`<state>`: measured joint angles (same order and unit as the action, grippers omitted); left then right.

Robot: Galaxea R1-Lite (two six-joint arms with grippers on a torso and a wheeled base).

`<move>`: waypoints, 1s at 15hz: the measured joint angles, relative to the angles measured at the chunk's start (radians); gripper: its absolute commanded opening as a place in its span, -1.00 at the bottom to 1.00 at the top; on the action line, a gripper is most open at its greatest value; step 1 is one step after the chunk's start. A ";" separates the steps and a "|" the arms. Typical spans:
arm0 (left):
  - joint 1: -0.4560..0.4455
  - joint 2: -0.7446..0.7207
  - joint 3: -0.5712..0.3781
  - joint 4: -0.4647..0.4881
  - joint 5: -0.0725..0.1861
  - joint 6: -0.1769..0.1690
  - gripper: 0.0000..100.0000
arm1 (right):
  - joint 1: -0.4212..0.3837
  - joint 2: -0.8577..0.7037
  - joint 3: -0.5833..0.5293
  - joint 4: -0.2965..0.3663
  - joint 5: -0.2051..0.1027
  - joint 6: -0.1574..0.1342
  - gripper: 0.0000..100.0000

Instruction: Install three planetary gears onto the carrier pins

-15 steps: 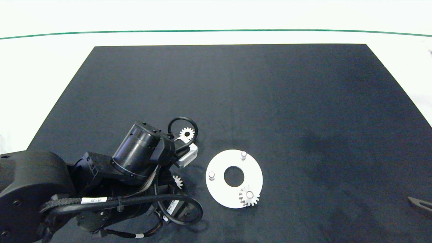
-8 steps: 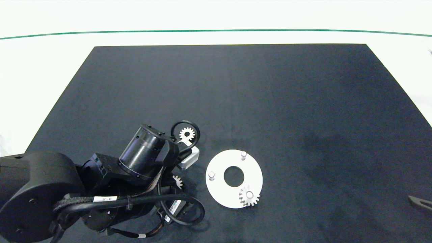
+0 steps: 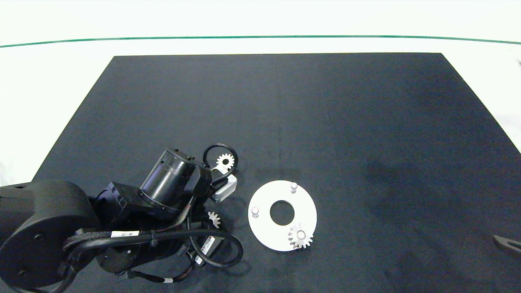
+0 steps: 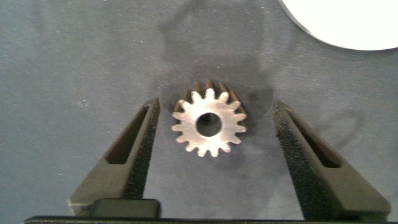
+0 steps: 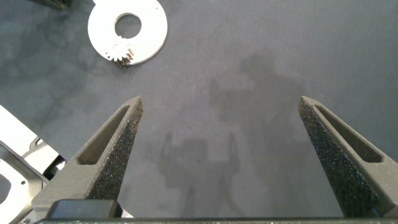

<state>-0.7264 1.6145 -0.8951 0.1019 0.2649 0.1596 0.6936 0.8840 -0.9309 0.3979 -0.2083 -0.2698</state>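
Observation:
A white disc (image 3: 264, 234) lies on the dark mat with two bare carrier pins (image 3: 293, 187) (image 3: 255, 211). One planetary gear (image 3: 300, 236) sits on the third pin. A second gear (image 3: 225, 161) lies loose on the mat beyond the left arm (image 3: 171, 187). A third gear (image 3: 214, 219) peeks out from under that arm. In the left wrist view my left gripper (image 4: 214, 104) is open, straddling a gear (image 4: 209, 126) that lies flat on the mat, its fingers (image 4: 127, 155) apart from the teeth. My right gripper (image 5: 221, 102) is open and empty, far to the right of the disc (image 5: 149, 34).
The left arm's cables (image 3: 211, 248) loop over the mat just left of the disc. The disc's edge (image 4: 348, 25) shows close to the straddled gear. One right fingertip (image 3: 506, 243) pokes in at the mat's right edge. White table (image 3: 61, 81) surrounds the mat.
The left arm's wrist shifted slightly toward the disc, then back a little. The gears and the disc have stayed where they were.

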 measured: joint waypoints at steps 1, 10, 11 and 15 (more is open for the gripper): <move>0.001 0.000 0.000 0.001 0.000 0.004 0.30 | 0.000 0.000 0.001 0.000 0.000 0.000 1.00; 0.002 -0.004 0.008 0.000 0.001 0.001 -0.06 | -0.001 0.001 0.003 -0.002 0.000 0.000 1.00; 0.002 -0.006 0.008 0.000 0.001 0.001 -0.09 | -0.001 0.000 0.003 -0.003 0.000 0.000 1.00; 0.001 -0.011 0.002 0.000 0.000 0.000 -0.27 | -0.001 -0.002 0.003 -0.003 0.000 0.000 1.00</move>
<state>-0.7257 1.6030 -0.8932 0.1015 0.2651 0.1600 0.6928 0.8823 -0.9279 0.3949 -0.2087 -0.2702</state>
